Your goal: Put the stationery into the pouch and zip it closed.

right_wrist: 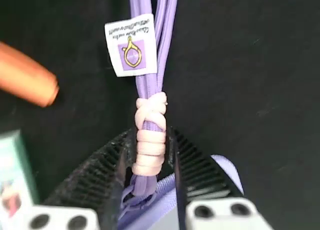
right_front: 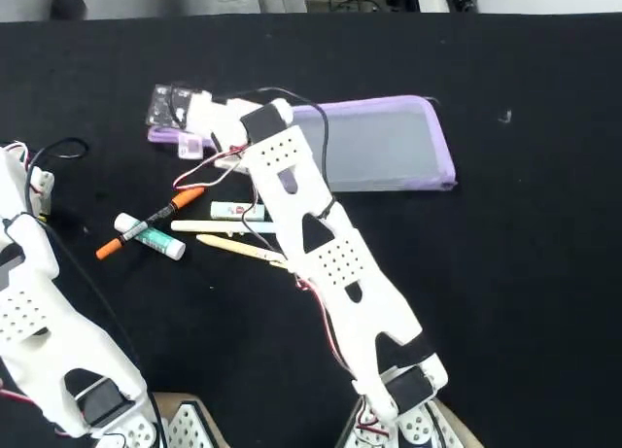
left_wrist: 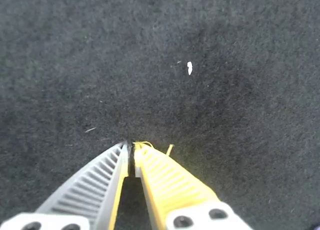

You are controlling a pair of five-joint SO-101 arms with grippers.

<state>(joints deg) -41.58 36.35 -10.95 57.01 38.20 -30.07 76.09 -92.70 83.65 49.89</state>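
Right pincer point(right_wrist: 147, 142) clamps the pull cord point(right_wrist: 150, 117) of the pouch point(right_front: 389, 147), left pincer point(left_wrist: 131, 146) clenched empty; a skewed tug could slip it free.

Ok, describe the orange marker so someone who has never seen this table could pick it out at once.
Find the purple pouch at the far side of the black table. Near its left end, toward the arms, the orange marker slants across a white and green tube. It is the only orange piece; the pen and pencil beside it are pale.
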